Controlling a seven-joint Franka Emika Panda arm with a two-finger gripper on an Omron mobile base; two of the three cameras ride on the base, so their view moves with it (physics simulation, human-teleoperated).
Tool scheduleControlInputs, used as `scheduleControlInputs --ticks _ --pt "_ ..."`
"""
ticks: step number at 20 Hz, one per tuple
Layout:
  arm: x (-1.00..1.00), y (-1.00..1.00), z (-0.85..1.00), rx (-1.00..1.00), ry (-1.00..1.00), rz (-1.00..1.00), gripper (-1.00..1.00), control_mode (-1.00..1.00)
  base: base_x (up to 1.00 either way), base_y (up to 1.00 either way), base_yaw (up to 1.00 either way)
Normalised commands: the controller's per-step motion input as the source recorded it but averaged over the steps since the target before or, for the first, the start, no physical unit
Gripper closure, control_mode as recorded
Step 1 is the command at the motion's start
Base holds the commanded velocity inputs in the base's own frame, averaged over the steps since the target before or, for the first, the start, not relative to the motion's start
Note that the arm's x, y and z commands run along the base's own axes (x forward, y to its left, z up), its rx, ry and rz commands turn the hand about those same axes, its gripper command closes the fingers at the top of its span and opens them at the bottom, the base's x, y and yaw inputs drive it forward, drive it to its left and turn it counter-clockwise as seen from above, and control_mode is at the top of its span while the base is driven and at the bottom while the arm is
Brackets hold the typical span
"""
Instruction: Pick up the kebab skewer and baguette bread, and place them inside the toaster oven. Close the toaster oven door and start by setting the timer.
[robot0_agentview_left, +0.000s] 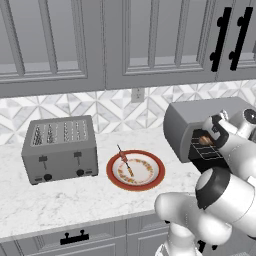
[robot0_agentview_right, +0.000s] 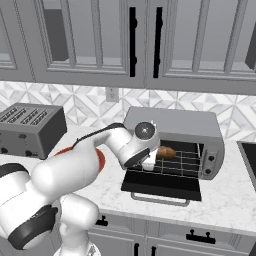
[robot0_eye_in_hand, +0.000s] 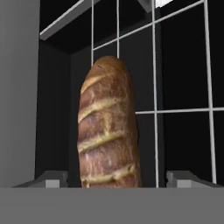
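- Two task items are seen apart: the small golden-brown oblong baguette bread is located inside the large grey rounded toaster oven, lying on its wire rack, while the thin wooden kebab skewer threaded with brown-orange pieces is left on the red-rimmed round plate.
- The toaster oven door, a dark glass panel with a silver bar handle, is folded down flat in front of the oven.
- The two-finger gripper of the white arm is positioned at the oven mouth, just before the bread.
- In the hand view, the gripper fingertips are seen spread to either side of the loaf, apart from its crust; the jaws are parted and nothing is clamped.
- The grey four-slot toaster is placed on the white marble counter, left of the plate.
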Motion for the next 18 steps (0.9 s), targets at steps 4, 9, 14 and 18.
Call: scheduleControlInputs --ticks 4,9,14,18 --pt "-0.22 -0.17 0.28 0.0 0.0 0.0 -1.0 -1.0 0.0 0.0 0.0" --pt "-0.88 0.0 0.36 -0.06 0.01 0.01 -1.0 -1.0 0.0 0.0 0.0" --pt "-0.89 0.91 0.1 -0.14 0.0 0.22 -1.0 -1.0 0.0 0.0 0.0" --pt "-0.43 1.0 0.26 -0.13 0.03 0.32 -1.0 -1.0 0.0 0.0 0.0"
